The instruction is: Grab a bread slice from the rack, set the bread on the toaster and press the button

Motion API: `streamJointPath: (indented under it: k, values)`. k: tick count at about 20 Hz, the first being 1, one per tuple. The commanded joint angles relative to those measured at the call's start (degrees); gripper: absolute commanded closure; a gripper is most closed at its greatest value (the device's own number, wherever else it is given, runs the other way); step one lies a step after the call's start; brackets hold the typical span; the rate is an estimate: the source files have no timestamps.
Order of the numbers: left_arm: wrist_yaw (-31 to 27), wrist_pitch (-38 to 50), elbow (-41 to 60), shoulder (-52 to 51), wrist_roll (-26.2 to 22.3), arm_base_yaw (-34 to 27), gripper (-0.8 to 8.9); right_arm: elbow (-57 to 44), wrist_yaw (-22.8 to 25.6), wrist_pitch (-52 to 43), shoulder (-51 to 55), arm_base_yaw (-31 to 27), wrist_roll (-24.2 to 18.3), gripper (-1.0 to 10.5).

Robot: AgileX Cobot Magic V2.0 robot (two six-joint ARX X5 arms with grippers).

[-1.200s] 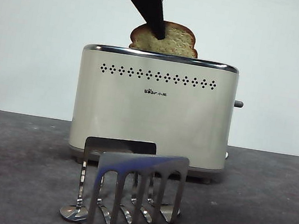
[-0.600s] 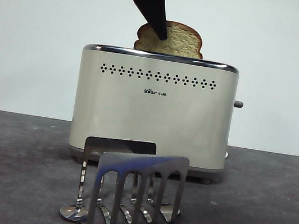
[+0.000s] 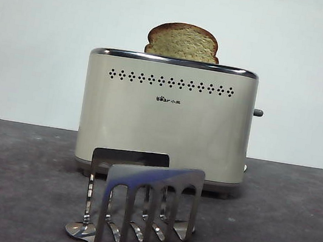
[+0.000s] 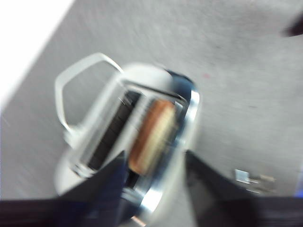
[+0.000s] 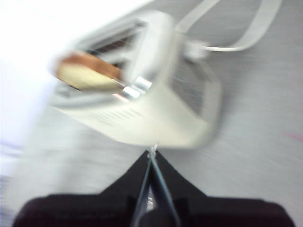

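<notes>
We see the bread [image 3: 183,41] standing upright in the toaster [image 3: 165,118], domed top sticking out above the chrome rim, nothing gripping it. In the left wrist view the bread [image 4: 151,135] sits in one slot of the toaster [image 4: 187,111]; the other slot is dark. Left gripper [image 4: 154,172] hangs above the toaster, jaws spread apart, released, well clear of the bread. Right gripper [image 5: 151,158] is off to the toaster's [image 5: 156,109] side, jaws pressed together, holding nothing. Button [image 3: 257,113] pokes out of the toaster's narrow side, up high. Rack [image 3: 141,207] stands in front of the toaster, no slice in it.
</notes>
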State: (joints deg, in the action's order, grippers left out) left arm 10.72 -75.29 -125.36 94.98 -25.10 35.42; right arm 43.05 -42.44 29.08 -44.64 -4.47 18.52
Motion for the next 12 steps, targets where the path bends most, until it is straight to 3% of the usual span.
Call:
streamJointPath:
  k: [1, 5, 12]
  values:
    - [0.2, -0.2, 0.1, -1.4, 14.1, 0.1, 8.18, 1.2, -5.3, -9.9, -8.1, 0.0, 9.0, 9.5]
    - [0.2, -0.3, 0.1, -3.1, 19.7, 0.1, 8.19, 8.0, -10.3, -20.6, -24.9, 0.0, 14.5, 9.5]
    - [0.2, -0.5, 1.1, -3.9, 22.6, 1.8, 8.20, 20.1, -13.8, -20.0, -40.8, 0.0, 14.4, 9.5]
